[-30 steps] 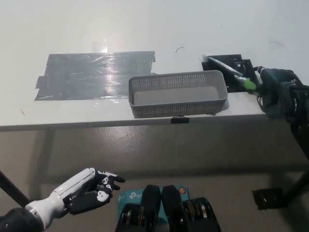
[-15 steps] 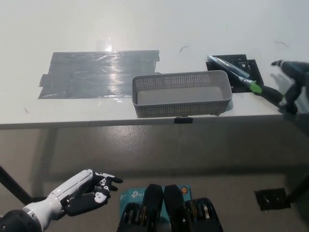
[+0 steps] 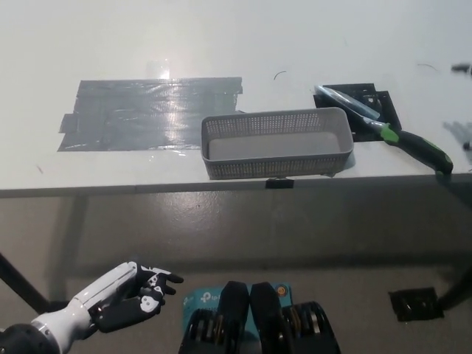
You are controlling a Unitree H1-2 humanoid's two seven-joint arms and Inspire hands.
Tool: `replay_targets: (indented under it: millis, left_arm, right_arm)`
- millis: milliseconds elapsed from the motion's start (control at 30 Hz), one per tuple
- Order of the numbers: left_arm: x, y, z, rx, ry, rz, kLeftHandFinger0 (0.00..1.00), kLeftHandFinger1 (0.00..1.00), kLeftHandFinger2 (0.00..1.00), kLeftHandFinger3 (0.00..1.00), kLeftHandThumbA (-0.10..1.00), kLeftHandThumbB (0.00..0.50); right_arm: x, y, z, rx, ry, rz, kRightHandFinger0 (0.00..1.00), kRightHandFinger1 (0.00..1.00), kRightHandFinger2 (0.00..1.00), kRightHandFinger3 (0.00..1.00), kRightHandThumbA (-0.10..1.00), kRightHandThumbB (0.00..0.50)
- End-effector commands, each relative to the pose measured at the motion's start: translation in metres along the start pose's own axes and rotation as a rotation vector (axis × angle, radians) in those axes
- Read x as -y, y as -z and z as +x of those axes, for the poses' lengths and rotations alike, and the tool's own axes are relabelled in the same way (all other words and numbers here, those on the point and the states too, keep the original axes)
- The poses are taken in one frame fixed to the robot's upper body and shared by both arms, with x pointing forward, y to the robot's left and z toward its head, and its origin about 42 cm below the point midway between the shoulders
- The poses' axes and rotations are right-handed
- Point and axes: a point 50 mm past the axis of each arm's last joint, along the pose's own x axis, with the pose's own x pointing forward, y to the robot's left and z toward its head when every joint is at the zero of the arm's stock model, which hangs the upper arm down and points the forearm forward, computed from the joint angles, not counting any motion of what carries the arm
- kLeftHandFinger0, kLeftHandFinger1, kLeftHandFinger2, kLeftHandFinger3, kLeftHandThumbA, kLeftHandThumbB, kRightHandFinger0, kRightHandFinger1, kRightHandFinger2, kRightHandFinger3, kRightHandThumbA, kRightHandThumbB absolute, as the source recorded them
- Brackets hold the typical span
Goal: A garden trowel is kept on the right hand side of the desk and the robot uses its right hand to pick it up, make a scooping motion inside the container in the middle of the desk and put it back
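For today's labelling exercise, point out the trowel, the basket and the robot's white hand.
trowel (image 3: 414, 144), head view, on its handle.
basket (image 3: 276, 167), head view, on its near wall.
left hand (image 3: 136, 295), head view, on the hand's middle.

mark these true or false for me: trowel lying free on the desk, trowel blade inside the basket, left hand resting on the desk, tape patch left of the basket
1. The trowel lies on the desk, with no hand on it. True.
2. The trowel's blade is inside the basket. False: the blade lies on the black mat to the right of the basket, and nothing shows inside the basket.
3. The left hand rests on the desk. False: it hangs below the desk's near edge at the lower left, open and holding nothing.
4. A grey tape patch lies on the desk left of the basket. True.
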Motion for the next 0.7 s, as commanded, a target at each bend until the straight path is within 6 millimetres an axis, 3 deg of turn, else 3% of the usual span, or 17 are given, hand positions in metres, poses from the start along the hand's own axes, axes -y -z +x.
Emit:
replay_targets:
  millis: [0,33,67,133,233,367,500,567,667]
  left_arm:
    - [-0.011,-0.008,-0.001,0.002,-0.019,0.039,0.72,0.75,0.78,0.89,1.0,0.394]
    - [-0.011,-0.008,0.0,0.001,-0.019,0.044,0.73,0.75,0.78,0.89,1.0,0.384]
    - [-0.011,-0.008,0.001,0.003,-0.021,0.043,0.73,0.76,0.78,0.89,1.0,0.39]
    - [-0.011,-0.008,0.002,0.005,-0.022,0.03,0.72,0.75,0.78,0.89,1.0,0.393]
    - [-0.01,-0.008,0.004,0.007,-0.027,0.028,0.73,0.76,0.79,0.89,1.0,0.377]
    - [-0.011,-0.007,0.004,0.008,-0.029,0.009,0.76,0.79,0.83,0.93,1.0,0.361]
    - [-0.007,-0.002,0.002,-0.005,-0.049,0.004,0.74,0.77,0.82,0.91,1.0,0.372]
    - [-0.005,0.0,0.002,-0.009,-0.045,-0.001,0.74,0.77,0.82,0.91,1.0,0.375]
    - [-0.002,0.003,0.003,-0.014,-0.046,-0.008,0.75,0.78,0.82,0.92,1.0,0.385]
  right_arm:
    - [-0.047,0.001,-0.084,0.135,0.189,0.325,1.0,1.0,1.0,1.0,0.43,0.241]
    - [-0.086,0.004,-0.088,0.115,0.21,0.414,1.0,1.0,1.0,1.0,0.38,0.216]
    - [-0.107,0.005,-0.089,0.097,0.211,0.459,1.0,1.0,1.0,1.0,0.4,0.217]
    - [-0.145,0.003,-0.092,0.064,0.201,0.51,1.0,1.0,1.0,1.0,0.34,0.193]
    - [-0.181,-0.004,-0.096,0.044,0.172,0.569,1.0,1.0,1.0,1.0,0.23,0.182]
    - [-0.195,-0.006,-0.098,0.06,0.133,0.588,1.0,1.0,1.0,1.0,0.24,0.169]
    - [-0.208,0.004,-0.094,0.067,0.148,0.615,1.0,1.0,1.0,1.0,0.15,0.142]
    - [-0.211,0.009,-0.093,0.052,0.122,0.597,0.97,1.0,1.0,1.0,0.15,0.137]
    - [-0.212,0.01,-0.086,0.068,0.107,0.589,0.85,0.92,0.96,1.0,0.14,0.154]
